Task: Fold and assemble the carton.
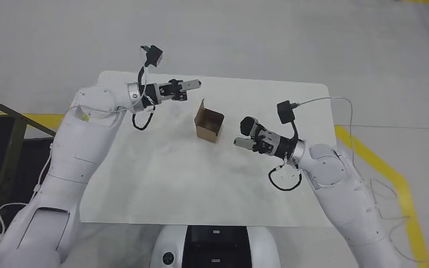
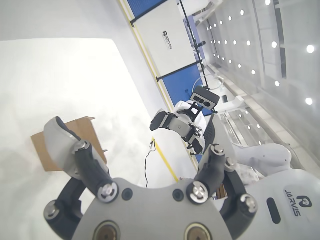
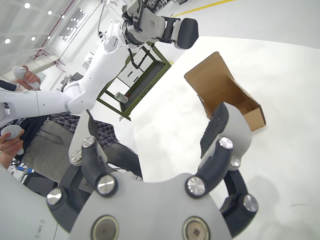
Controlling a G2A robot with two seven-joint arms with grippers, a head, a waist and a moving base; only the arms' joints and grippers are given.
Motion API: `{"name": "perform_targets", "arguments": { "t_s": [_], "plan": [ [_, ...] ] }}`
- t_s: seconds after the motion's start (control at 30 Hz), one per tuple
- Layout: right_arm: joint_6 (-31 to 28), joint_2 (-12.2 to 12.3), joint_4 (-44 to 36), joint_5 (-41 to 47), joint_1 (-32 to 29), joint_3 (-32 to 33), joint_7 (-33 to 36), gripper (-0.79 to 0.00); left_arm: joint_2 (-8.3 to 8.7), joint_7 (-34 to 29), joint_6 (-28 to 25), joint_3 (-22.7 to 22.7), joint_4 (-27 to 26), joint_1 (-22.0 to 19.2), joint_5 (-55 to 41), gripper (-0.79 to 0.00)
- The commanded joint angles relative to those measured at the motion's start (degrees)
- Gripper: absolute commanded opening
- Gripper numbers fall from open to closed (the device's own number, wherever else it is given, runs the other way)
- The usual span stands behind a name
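A small brown carton (image 1: 209,122) stands open-topped near the middle of the white table (image 1: 201,187), with one flap raised. My left gripper (image 1: 192,85) hovers beyond the carton's far left side, open and empty. In the left wrist view the carton (image 2: 83,129) lies partly behind one finger (image 2: 58,132) of the left gripper (image 2: 135,133). My right gripper (image 1: 242,134) is open just to the right of the carton, apart from it. In the right wrist view the carton (image 3: 225,86) sits just past the open right gripper (image 3: 152,123), and the left gripper (image 3: 185,34) hangs farther off.
A green-framed cart (image 3: 140,88) stands off the table's left side. Yellow lines (image 1: 385,167) mark the floor to the right. Bare table surface spreads in front of the carton toward the near edge (image 1: 201,223).
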Motion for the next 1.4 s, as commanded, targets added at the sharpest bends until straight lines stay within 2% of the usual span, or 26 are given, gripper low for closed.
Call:
{"name": "perform_targets", "arguments": {
  "t_s": [0.0,0.27,0.47,0.67,0.9,1.03,1.23,1.37],
  "plan": [
    [0.27,-0.41,3.11,0.85,1.87,-1.40,-0.82,0.000,0.52,0.63,0.72,-1.79,0.29,1.62,1.51,0.000],
    [-2.93,-2.20,15.07,2.41,9.62,-6.61,-2.56,0.000,1.50,-0.74,1.21,-4.87,-0.44,6.69,1.55,0.000],
    [-6.61,-3.62,23.33,0.75,15.47,-10.40,-2.46,0.000,2.82,-1.73,1.18,-11.21,-2.48,12.51,-1.37,0.000],
    [-6.70,-3.69,23.68,0.80,15.77,-10.61,-2.19,0.000,3.89,-3.02,-0.26,-16.76,-5.95,18.46,-3.16,0.000],
    [-6.70,-3.69,23.68,0.80,15.77,-10.61,-2.19,0.000,4.01,-3.26,-0.80,-17.26,-6.53,19.06,-2.94,0.000],
    [-4.71,-4.19,25.10,-1.08,16.32,-11.58,-4.48,0.000,4.01,-3.26,-0.80,-17.26,-6.53,19.06,-2.94,0.000],
    [-7.05,-6.51,34.13,-5.99,22.60,-15.76,-9.42,0.000,4.01,-3.26,-0.80,-17.26,-6.53,19.06,-2.94,0.000],
    [-10.00,-8.97,41.19,-4.14,26.64,-19.82,-9.67,0.000,4.01,-3.26,-0.80,-17.26,-6.53,19.06,-2.94,0.000]
  ]
}}
